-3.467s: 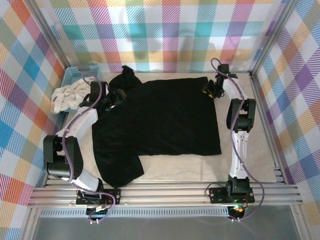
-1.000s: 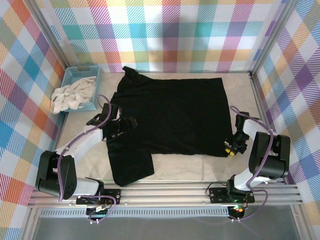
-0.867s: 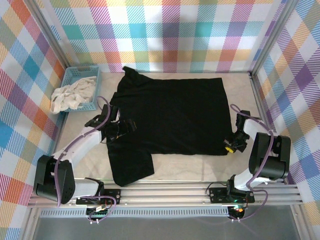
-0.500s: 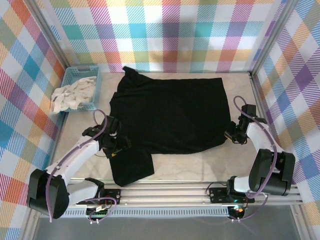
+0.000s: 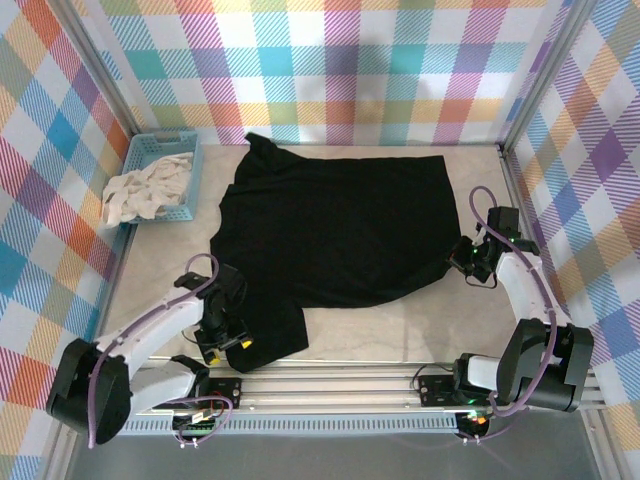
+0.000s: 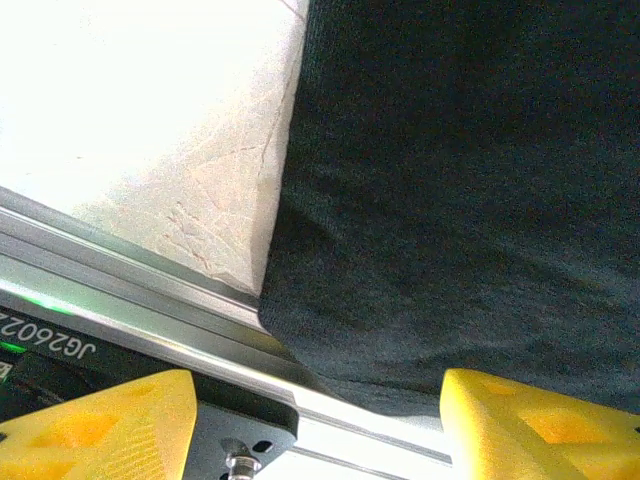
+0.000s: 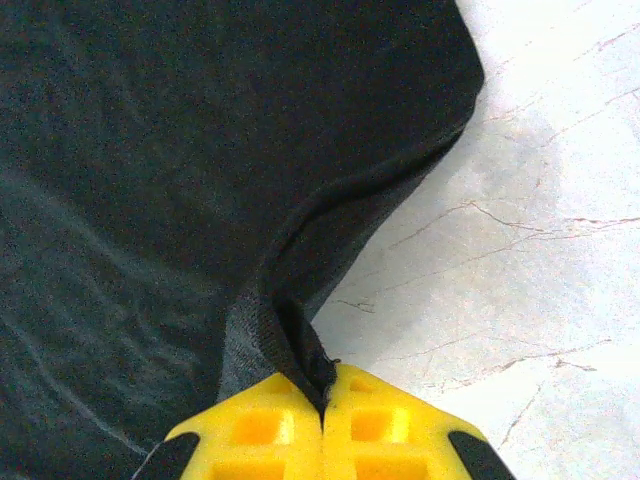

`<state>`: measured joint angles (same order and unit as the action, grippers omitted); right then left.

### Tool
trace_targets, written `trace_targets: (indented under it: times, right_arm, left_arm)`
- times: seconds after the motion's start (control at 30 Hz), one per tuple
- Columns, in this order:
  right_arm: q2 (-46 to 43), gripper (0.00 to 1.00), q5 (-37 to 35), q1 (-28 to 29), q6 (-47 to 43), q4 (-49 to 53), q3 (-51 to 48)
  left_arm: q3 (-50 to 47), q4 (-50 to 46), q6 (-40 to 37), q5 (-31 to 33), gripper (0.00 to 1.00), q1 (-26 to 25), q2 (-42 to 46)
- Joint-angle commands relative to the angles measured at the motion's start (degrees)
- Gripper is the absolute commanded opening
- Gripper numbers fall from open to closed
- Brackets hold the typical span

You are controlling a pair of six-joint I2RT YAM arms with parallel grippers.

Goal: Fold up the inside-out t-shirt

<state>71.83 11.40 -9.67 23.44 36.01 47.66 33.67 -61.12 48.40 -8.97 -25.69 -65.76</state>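
we find the inside-out t-shirt [image 5: 330, 225] spread mid-frame, long axis left to right, its right hem pinched in the closed right gripper [image 7: 322, 400], while the left gripper [image 6: 318, 405], lower left, stands parted with the sleeve corner just ahead.

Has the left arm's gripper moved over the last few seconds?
Yes. The left gripper has come away from the blue basket and toward the near metal rail. It is now at the near sleeve of the t-shirt.
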Motion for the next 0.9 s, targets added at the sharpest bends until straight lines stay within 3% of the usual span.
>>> trace_targets:
  times: [0.0,0.33,0.87]
  right_arm:
    - [-0.6,0.02,2.0,-0.1,-0.9,-1.0,-0.4]
    - [-0.9,0.02,2.0,-0.1,-0.9,-0.9,-0.9]
    - [-0.9,0.02,0.7,-0.1,-1.0,-0.5,-1.3]
  left_arm:
    - [0.0,3.1,-0.2,-1.1,0.66,-2.0,-3.2]
    - [-3.0,12.5,-1.2,-1.7,0.5,-3.9,-10.1]
    - [-4.4,12.4,-0.2,0.6,0.16,-4.0,-4.8]
